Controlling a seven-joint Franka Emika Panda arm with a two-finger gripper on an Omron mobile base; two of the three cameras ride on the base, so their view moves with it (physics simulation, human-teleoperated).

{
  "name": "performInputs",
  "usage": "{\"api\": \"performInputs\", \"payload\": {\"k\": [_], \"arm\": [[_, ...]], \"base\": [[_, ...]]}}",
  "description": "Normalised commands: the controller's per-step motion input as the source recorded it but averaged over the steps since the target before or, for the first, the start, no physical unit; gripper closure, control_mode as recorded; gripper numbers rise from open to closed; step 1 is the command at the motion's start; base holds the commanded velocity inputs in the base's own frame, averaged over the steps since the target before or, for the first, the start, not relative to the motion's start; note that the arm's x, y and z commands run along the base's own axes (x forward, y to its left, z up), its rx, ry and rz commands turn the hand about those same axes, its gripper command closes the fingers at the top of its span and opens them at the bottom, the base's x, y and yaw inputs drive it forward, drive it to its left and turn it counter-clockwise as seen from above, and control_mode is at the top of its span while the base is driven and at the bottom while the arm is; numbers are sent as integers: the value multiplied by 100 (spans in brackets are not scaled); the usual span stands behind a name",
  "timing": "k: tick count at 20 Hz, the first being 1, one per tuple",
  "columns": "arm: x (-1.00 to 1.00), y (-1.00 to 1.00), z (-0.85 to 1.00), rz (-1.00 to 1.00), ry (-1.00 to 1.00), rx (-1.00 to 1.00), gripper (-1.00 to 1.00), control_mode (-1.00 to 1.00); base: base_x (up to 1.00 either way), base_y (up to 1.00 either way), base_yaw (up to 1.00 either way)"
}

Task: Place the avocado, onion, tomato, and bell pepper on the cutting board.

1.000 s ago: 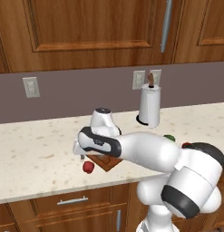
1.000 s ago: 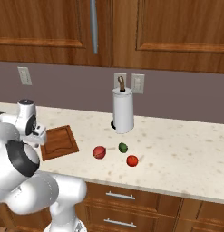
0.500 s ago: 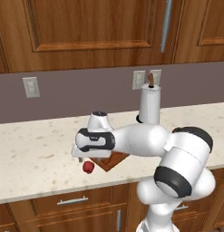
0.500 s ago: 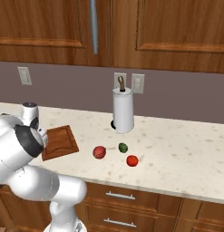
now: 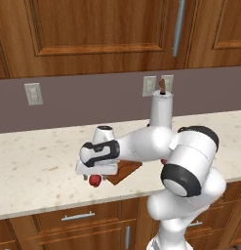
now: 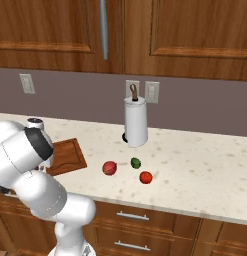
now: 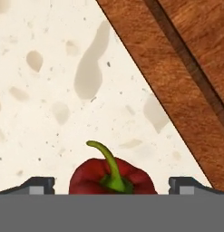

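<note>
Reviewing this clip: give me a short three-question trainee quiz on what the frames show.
1. True or false: the bell pepper already lies on the cutting board.
2. Which item sits nearest the paper towel roll: A onion, B avocado, C tomato?
3. Fill in: the gripper is ____, its fingertips either side of the pepper.

Key: 1 false, it rests on the counter beside the board. 2 B. 3 open.
</note>
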Motion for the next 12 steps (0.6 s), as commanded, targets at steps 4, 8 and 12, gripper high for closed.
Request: {"api": "performInputs", "payload": {"k": [4, 8, 12], "arm": [[0, 7, -28, 0, 3, 0, 100, -100], [-26, 0, 6, -1, -2, 0, 100, -100], [-63, -3, 46, -1, -11, 0, 100, -100]], "base": [[0, 0, 0], [0, 0, 0], [0, 0, 0]]}}
